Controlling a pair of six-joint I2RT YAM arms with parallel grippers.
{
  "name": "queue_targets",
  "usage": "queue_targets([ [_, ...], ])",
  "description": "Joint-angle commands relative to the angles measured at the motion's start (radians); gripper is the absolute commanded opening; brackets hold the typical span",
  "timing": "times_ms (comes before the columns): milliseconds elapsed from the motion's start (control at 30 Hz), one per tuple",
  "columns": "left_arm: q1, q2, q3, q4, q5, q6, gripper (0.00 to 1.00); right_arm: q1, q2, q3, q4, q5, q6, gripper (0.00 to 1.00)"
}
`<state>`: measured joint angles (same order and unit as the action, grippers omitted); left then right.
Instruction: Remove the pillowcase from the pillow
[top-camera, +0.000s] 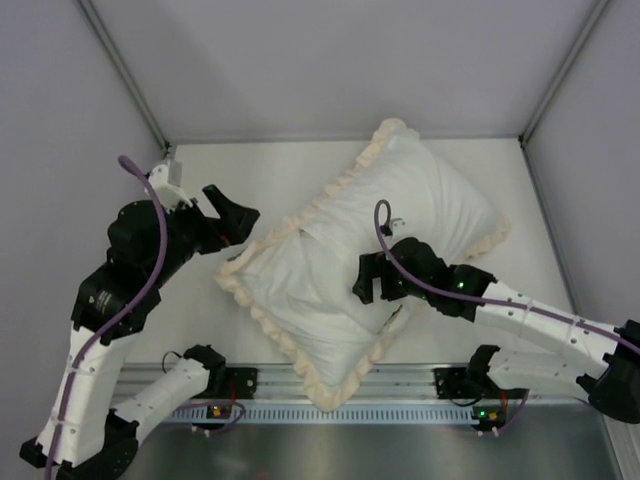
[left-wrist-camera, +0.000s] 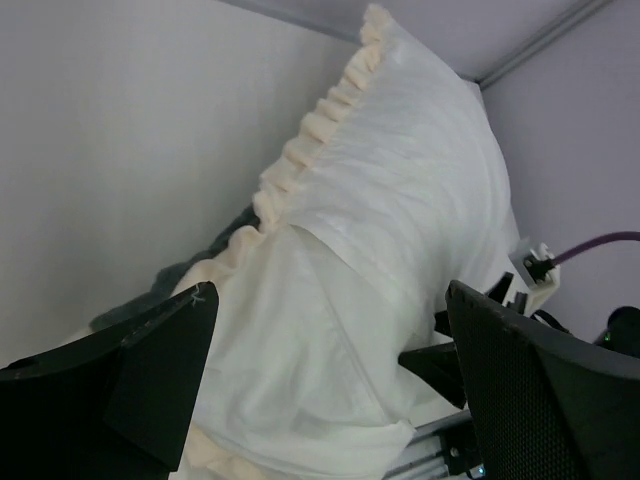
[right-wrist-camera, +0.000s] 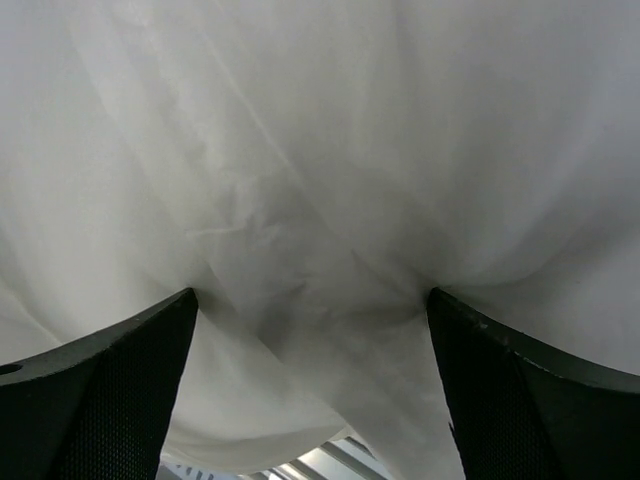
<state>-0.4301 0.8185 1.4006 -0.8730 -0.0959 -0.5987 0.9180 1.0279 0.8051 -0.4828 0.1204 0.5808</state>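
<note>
The pillowcase (top-camera: 320, 290), white face up, cream frill (top-camera: 262, 315) round it, lies plump under the right pincer (top-camera: 368, 285), the pillow hidden inside; beneath is the pale table (top-camera: 250, 170), grey walls (top-camera: 330, 60) beyond; right pincer spread, pressed into the cloth; left pincer (top-camera: 238, 222) spread, hovering beside the frill, apart

Bright, even, diffuse light from above. Soft shadows edge the pillowcase (top-camera: 430, 200) on the pale counter (top-camera: 250, 170). In the right wrist view, close fabric darkens to grey and slightly soft focus.
</note>
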Motion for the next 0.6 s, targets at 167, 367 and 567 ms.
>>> queue_targets([
  [167,-0.036,0.021,-0.202,-0.027,0.254,-0.059,0.99,0.162,0.122,0.092,0.044,0.185,0.117,0.93],
  [367,-0.189,0.05,-0.264,0.008,0.192,-0.124,0.99,0.163,0.204,0.143,0.059,0.217,0.122,0.92],
  [567,-0.375,0.154,-0.304,0.049,0.038,-0.174,0.99,0.174,0.262,0.187,0.098,0.17,0.128,0.92],
])
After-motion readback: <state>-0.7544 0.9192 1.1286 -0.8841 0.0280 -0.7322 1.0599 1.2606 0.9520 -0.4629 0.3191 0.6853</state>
